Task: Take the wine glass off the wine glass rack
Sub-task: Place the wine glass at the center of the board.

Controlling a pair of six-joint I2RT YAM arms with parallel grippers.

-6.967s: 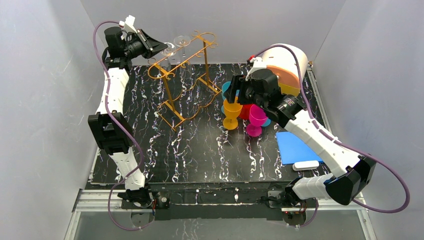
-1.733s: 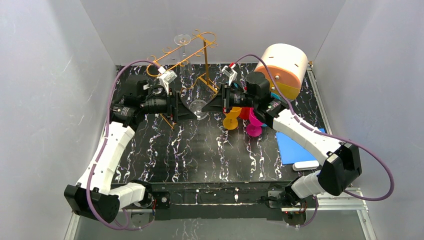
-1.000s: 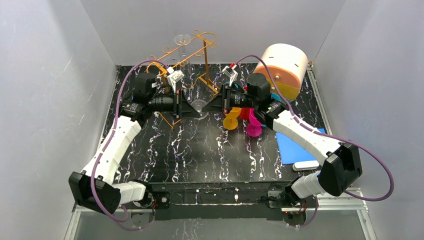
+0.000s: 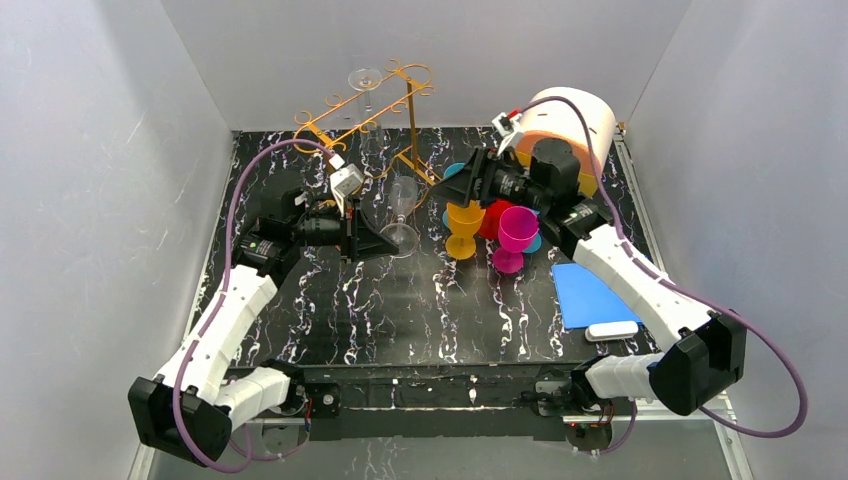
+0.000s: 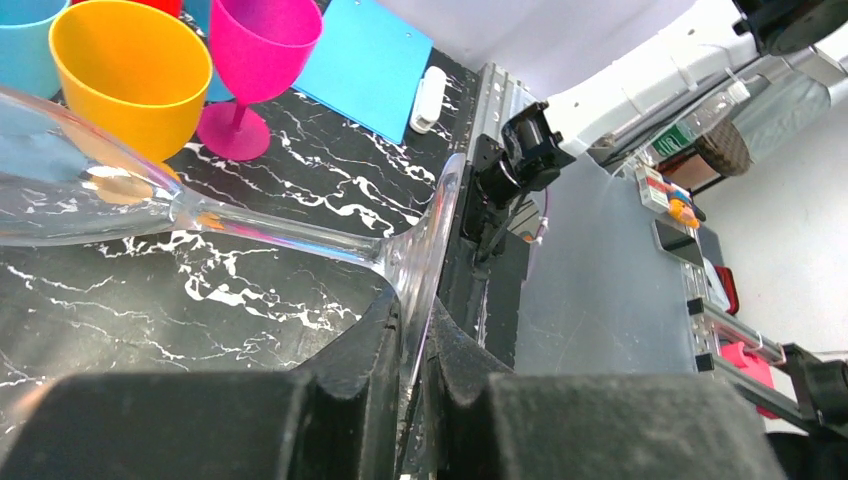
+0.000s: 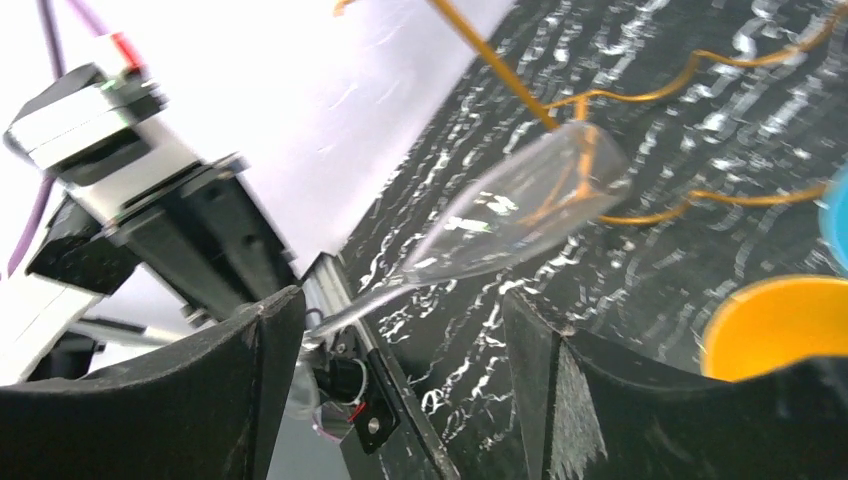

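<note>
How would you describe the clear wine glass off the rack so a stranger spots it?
Find the gold wire rack at the far edge of the table. Just in front, the left gripper pinches a wine glass by its foot. It is clear; neighbouring goblets are coloured.

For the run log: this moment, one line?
left fingers: shut on clear wine glass foot; right fingers: open; glass: off gold wire rack

This is a robotics lab test cell. Plain white walls [image 4: 90, 150] box in a black marbled counter [image 4: 400, 310]. A cabled left arm [image 4: 225, 310] and right arm [image 4: 640, 285] are bolted to an aluminium rail [image 4: 190, 398], with cluttered equipment [image 5: 665, 190] beyond.
</note>
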